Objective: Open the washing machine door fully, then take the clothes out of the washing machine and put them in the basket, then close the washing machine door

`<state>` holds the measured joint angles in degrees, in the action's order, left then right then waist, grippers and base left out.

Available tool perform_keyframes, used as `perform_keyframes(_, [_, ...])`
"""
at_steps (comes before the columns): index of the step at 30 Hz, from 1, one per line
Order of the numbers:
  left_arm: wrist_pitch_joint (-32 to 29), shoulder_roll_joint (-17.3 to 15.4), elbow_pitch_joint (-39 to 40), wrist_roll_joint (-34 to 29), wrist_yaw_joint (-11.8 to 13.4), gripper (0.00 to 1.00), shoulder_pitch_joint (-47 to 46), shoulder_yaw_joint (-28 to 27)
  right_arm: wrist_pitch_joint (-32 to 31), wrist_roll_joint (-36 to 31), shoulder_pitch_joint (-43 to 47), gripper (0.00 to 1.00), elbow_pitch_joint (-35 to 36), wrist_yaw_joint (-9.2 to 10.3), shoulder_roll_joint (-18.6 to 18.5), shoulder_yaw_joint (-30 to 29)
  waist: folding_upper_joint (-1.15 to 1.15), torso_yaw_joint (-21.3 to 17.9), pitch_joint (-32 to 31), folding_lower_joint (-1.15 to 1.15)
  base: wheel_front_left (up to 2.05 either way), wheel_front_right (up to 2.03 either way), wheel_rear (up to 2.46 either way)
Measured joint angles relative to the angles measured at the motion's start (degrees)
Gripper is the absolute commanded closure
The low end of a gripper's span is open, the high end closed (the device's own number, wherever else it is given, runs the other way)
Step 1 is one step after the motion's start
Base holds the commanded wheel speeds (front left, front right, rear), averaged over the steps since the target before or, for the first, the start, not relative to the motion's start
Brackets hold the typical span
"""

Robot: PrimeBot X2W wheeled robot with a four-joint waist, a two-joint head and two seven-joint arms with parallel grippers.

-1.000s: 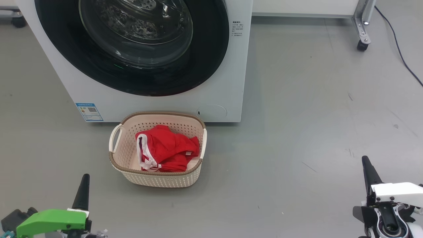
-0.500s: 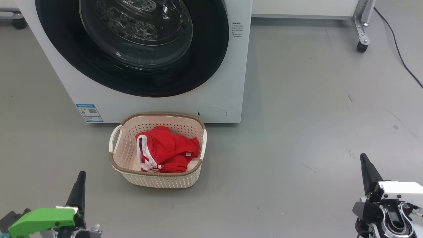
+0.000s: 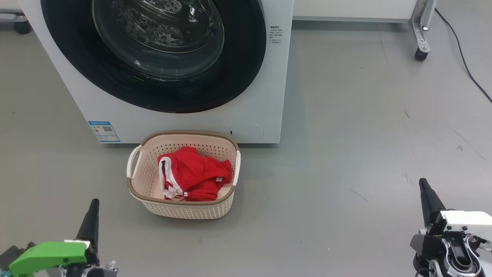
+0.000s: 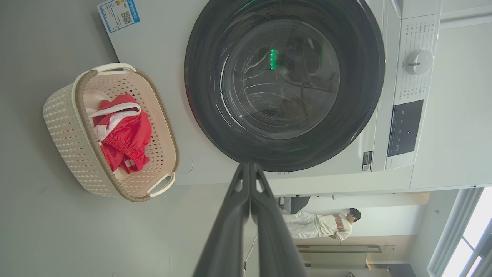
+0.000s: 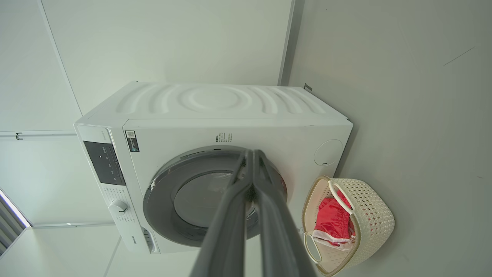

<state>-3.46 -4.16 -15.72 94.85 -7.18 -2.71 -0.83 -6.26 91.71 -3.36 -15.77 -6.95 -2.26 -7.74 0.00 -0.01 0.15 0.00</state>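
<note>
Small cream perforated plastic basket (image 3: 184, 209) on grey floor (image 3: 346, 134), just before big white front-loading washing machine (image 3: 265, 96); bright red white-trimmed fabric clothes (image 3: 196, 173) heaped inside. Round glossy black-rimmed glass door (image 3: 246, 57) closed. Fingers pressed together, holding nothing, on left gripper (image 3: 93, 203) and right gripper (image 3: 423, 182).

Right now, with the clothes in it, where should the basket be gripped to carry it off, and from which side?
Its left loop handle, from above on the robot's left: the loop stands clear of the basket rim, leaving a gap for fingers, and the left gripper looks nearer. The clothes lie mid-basket, clear of it.
</note>
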Motion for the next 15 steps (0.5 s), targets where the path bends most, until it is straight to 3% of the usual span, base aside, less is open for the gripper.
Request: perform_keyframes(15, [-0.01,0.0,-0.12,0.0,0.0,1.0,-0.21,-0.09,0.0,0.01,-0.01,1.0,0.0,0.0,0.01,0.0,0.0,0.0,0.0,0.0,0.0,0.0,0.0])
